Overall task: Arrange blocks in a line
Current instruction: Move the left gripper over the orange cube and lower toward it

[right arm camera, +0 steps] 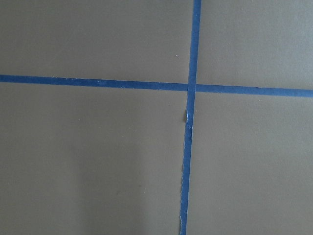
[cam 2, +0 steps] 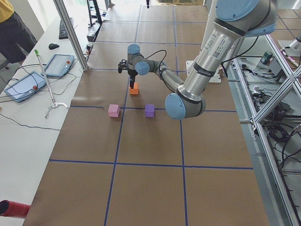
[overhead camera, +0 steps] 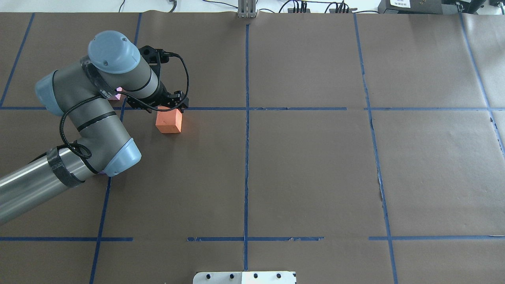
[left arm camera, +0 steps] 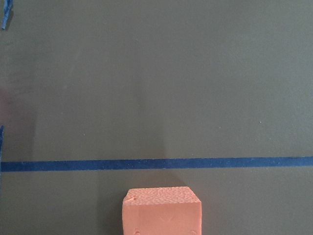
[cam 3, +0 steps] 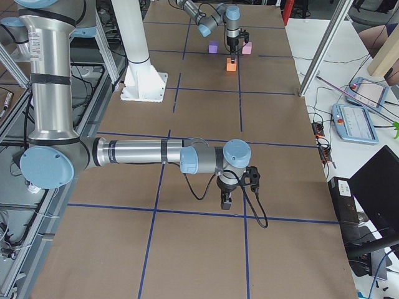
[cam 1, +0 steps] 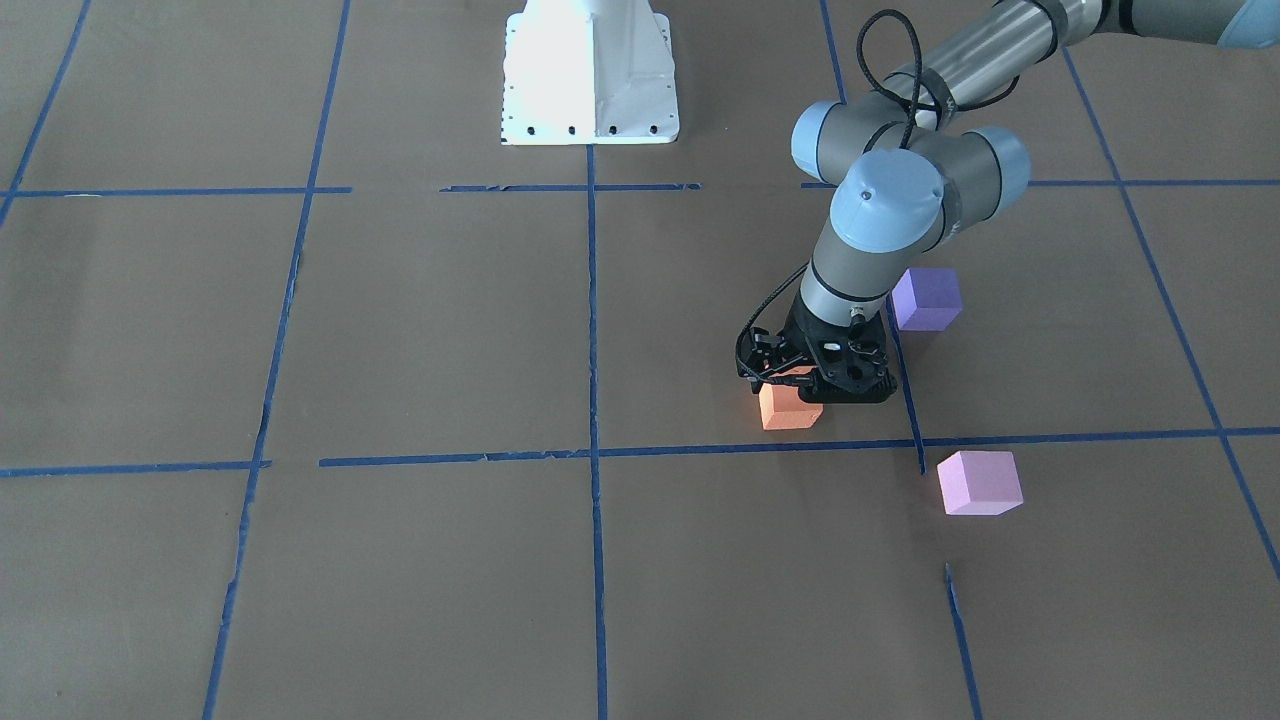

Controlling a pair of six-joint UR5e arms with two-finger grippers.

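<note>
The orange block sits at table level just behind a blue tape line, and it fills the bottom centre of the left wrist view. My left gripper hovers above it, jaws wide open. The violet-purple block lies behind and beside the wrist. The light pink block lies past the tape line, apart from both. In the overhead view only a sliver of the pink block shows behind the arm. My right gripper hangs over bare table far from the blocks; I cannot tell its state.
Brown paper covers the table, with a grid of blue tape lines. The white robot base stands at the middle of the robot's edge. Tablets and an aluminium post stand on the side table.
</note>
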